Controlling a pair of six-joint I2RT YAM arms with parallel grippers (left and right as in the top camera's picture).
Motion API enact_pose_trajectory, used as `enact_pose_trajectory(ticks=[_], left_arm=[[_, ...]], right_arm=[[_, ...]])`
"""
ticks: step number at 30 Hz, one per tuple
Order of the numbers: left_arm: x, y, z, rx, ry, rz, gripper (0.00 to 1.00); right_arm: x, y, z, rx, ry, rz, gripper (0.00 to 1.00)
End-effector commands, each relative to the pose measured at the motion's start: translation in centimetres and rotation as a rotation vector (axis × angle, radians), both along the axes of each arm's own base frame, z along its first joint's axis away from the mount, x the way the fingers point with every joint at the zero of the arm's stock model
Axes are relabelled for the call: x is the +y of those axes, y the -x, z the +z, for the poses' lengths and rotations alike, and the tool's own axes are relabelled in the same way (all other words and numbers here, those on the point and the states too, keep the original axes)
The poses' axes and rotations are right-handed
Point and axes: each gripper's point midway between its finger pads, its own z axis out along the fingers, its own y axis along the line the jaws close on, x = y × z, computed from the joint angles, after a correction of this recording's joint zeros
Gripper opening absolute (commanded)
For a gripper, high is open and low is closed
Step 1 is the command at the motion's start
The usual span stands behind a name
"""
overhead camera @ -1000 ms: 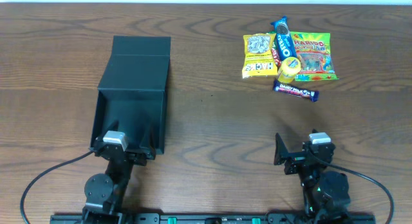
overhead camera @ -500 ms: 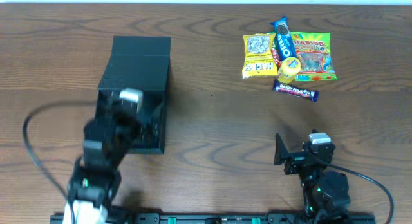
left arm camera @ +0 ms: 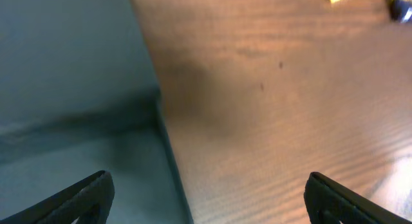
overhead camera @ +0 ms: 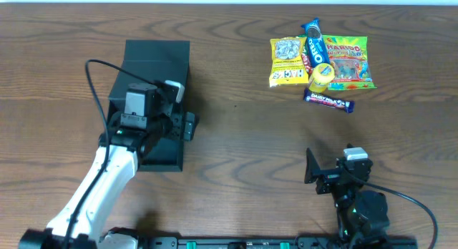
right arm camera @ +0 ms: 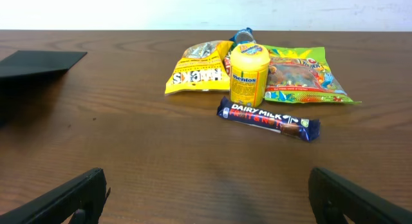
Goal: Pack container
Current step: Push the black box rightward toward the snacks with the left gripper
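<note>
While my left end effector hangs spread wide over the right edge of the container, which lies on the left side of the worktop, my right end effector hovers well above the table near the front, equally wide, facing the snack packets.

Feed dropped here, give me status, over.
Left gripper open, over the dark teal-black rectangular cardboard container. Right gripper open, empty. Snack packets grouped on wooden table, nothing between.
</note>
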Motion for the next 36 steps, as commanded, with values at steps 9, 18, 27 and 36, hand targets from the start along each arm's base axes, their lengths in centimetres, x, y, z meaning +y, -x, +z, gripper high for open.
enact_pose_trajectory(ticks=[9,18,27,36], left_arm=[[0.7,2.1,-3.6,0.183,-0.056,0.017,0.69],[1.9,2.6,-5.0,0.263,-0.082,0.124,0.29],[1.7,2.6,-5.0,0.289,-0.063,0.222,0.06],[-5.4,2.9,-3.8,0.219,-0.016,0.248,0.06]], right_arm=[[-0.2,0.0,0.0,-0.006,0.013,-0.008,0.99],[-0.2,0.0,0.0,-0.006,0.013,-0.008,0.99],[-0.2,0.0,0.0,-0.006,0.013,-0.008,0.99],[-0.2,0.0,0.0,-0.006,0.013,-0.008,0.99]])
